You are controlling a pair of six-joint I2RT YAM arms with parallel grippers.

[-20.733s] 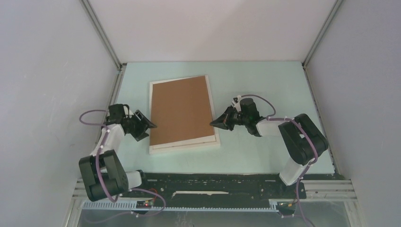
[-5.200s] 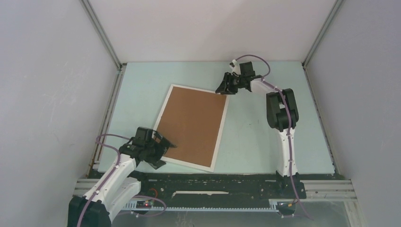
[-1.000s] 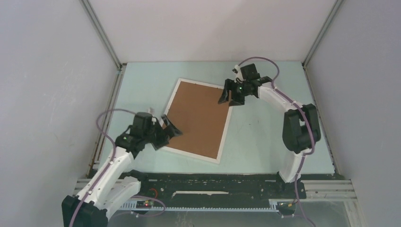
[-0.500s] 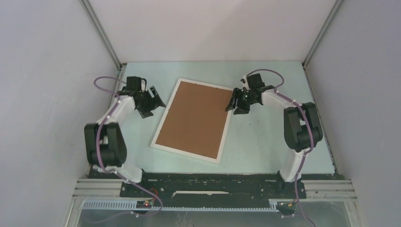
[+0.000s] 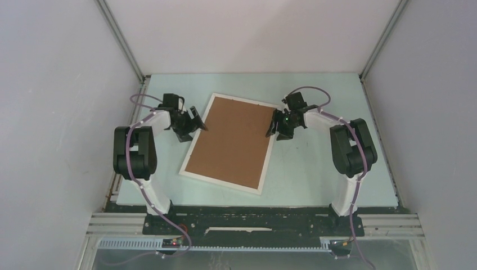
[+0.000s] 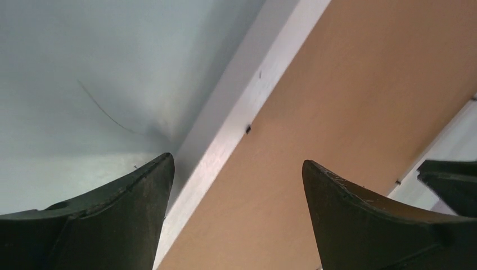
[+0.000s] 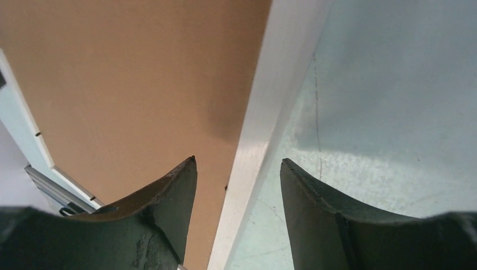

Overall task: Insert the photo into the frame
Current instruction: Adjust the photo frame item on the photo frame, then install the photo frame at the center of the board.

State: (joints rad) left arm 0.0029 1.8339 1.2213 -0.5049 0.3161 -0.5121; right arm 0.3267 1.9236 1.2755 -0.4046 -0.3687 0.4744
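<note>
Nearest the arm bases lies the short end of the frame [image 6: 229, 135], flat on the pale table [image 5: 315, 169] with its back turned up. Its long axis runs away from the bases and leans to the right at the far end.

The frame is the only container here. Its opening is filled by the brown backing board [image 5: 233, 143], and a small dark tab [image 6: 248, 129] sits where the board meets the white rim. The photo is not visible in any view, and whether it lies under the board cannot be told.

Farther out, both claws sit at the far half of the frame, one on each long side. The left gripper [image 6: 237, 159] straddles the left long edge, with one finger over bare table and the other over the board. Its jaws are spread wide and grip nothing. The right gripper [image 7: 238, 159] mirrors it on the right long edge with a narrower gap. The white rim runs up between its fingers, and it too holds nothing.

Each arm is therefore nearest its own side, and the edge to be seized runs lengthwise between the fingers. Judging from this, the coming move is a two-sided grip or lift at the rim or the board, which depends on both claws closing, each across its own thin edge.
</note>
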